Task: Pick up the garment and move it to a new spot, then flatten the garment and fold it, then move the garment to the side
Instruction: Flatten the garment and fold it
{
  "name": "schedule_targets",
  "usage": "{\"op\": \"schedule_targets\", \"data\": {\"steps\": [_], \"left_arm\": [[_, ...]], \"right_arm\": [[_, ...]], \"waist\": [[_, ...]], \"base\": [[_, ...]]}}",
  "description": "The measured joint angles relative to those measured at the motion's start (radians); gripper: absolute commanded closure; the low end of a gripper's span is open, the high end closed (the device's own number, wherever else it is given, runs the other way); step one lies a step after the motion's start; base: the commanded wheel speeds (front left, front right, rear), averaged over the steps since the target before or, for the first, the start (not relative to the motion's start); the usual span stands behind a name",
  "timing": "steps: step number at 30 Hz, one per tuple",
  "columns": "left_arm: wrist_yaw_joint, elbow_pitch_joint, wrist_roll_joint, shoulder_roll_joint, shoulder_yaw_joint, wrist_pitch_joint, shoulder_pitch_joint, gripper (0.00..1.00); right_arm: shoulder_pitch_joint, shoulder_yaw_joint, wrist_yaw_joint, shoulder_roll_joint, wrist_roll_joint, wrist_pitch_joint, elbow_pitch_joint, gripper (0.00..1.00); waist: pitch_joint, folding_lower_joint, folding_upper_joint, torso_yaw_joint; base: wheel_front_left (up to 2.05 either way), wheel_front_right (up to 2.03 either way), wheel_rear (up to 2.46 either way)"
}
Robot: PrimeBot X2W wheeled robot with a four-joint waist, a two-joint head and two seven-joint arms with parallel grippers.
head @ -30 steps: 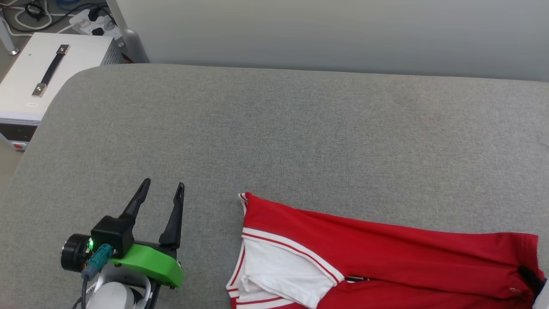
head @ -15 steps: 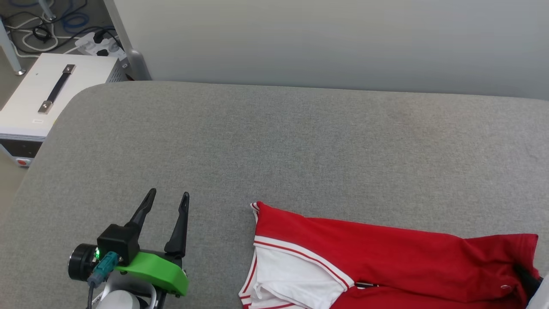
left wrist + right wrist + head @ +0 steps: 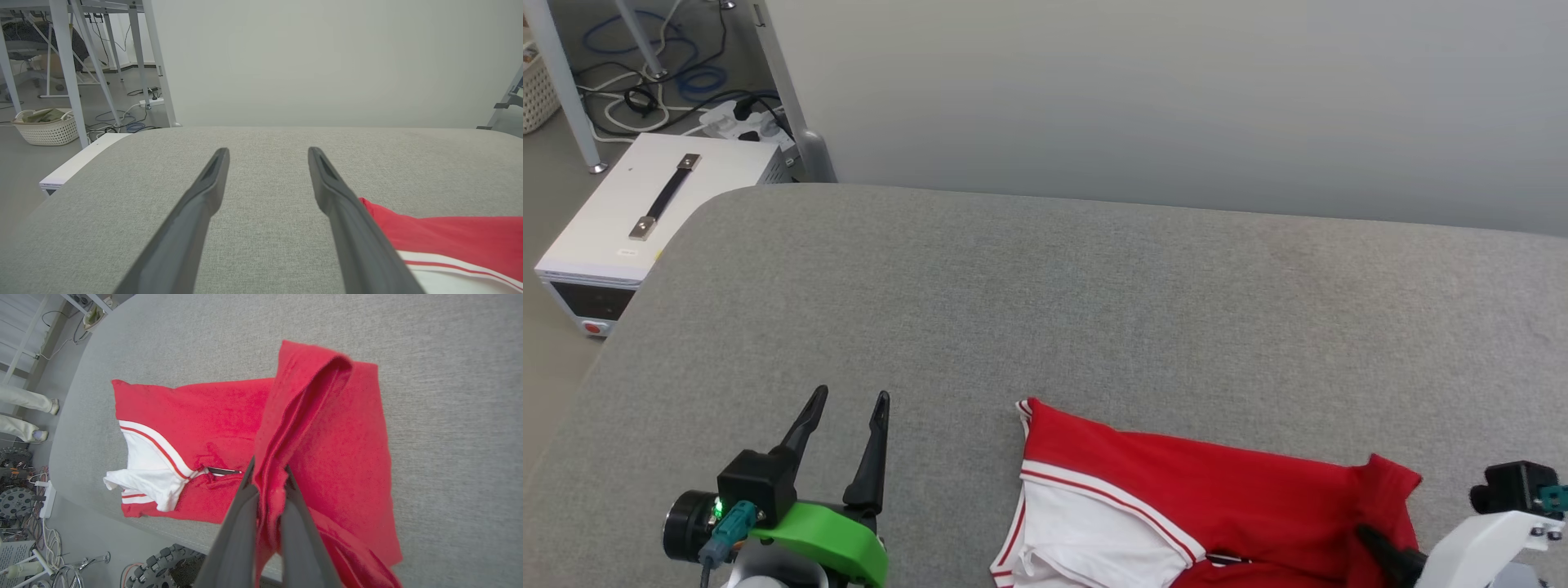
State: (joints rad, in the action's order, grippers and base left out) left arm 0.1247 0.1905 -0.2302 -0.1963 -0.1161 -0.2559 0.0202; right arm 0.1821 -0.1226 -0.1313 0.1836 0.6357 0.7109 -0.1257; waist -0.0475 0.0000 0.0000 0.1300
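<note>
The garment (image 3: 1201, 490), red with a white sleeve and striped trim, lies on the grey padded table (image 3: 1094, 310) near its front edge. My right gripper (image 3: 269, 470) is shut on a bunched red fold at the garment's (image 3: 196, 416) right end and holds that fold lifted and doubled over. In the head view its dark fingers (image 3: 1384, 551) meet the fabric at the lower right. My left gripper (image 3: 851, 396) hovers open and empty to the left of the garment. The left wrist view has its fingertips (image 3: 267, 151) spread over bare table, with the garment (image 3: 449, 237) to their right.
A white box with a black handle (image 3: 645, 220) stands on the floor beyond the table's left corner, with cables and a power strip (image 3: 743, 122) behind it. A pale wall runs along the far edge. A laundry basket (image 3: 47, 126) sits among metal legs.
The head camera tilted up, so the whole scene slid down. The right gripper carried the garment's right end leftward, doubling it over, and the right arm has come into the head view. The left gripper stayed put.
</note>
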Motion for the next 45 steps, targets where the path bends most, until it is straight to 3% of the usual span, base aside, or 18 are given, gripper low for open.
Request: {"op": "schedule_targets", "data": {"steps": [5,11,21,33,34,35,45], "left_arm": [[0.0,-0.001,0.0,0.004,0.002,0.0,-0.007,0.0],[0.002,0.0,0.0,0.005,0.015,0.0,-0.009,0.0],[0.003,0.004,-0.003,0.004,0.017,0.0,-0.009,0.0],[0.003,0.013,-0.006,0.002,0.011,0.0,-0.007,0.0],[0.003,0.013,-0.006,0.002,0.011,0.0,-0.007,0.0],[0.003,0.014,-0.006,0.002,0.012,0.0,-0.007,0.0],[0.003,0.027,-0.006,0.002,0.011,0.0,-0.007,0.0]], "right_arm": [[-0.001,0.062,0.0,-0.109,-0.008,0.057,-0.042,1.0],[-0.032,0.131,0.0,-0.13,0.108,0.018,-0.02,1.0],[-0.15,0.293,0.0,-0.133,0.223,-0.194,0.21,1.0],[-0.325,0.402,0.0,-0.134,0.215,-0.355,0.513,1.0],[-0.334,0.408,0.0,-0.134,0.204,-0.361,0.53,0.7],[-0.345,0.417,0.0,-0.134,0.196,-0.369,0.553,0.0],[-0.404,0.572,0.0,-0.136,0.276,-0.405,0.559,0.0]], "waist": [[-0.009,0.0,0.0,0.028],[-0.01,0.0,0.0,0.066],[0.001,0.0,0.0,0.129],[0.015,0.0,0.0,0.183],[0.017,0.0,0.0,0.185],[0.019,0.0,0.0,0.188],[0.027,0.0,0.0,0.19]], "base": [[0.0,0.0,0.0],[0.0,0.0,0.0],[0.0,0.0,0.0],[0.0,0.0,0.0],[0.0,0.0,0.0],[0.0,0.0,0.0],[0.0,0.0,0.0]]}}
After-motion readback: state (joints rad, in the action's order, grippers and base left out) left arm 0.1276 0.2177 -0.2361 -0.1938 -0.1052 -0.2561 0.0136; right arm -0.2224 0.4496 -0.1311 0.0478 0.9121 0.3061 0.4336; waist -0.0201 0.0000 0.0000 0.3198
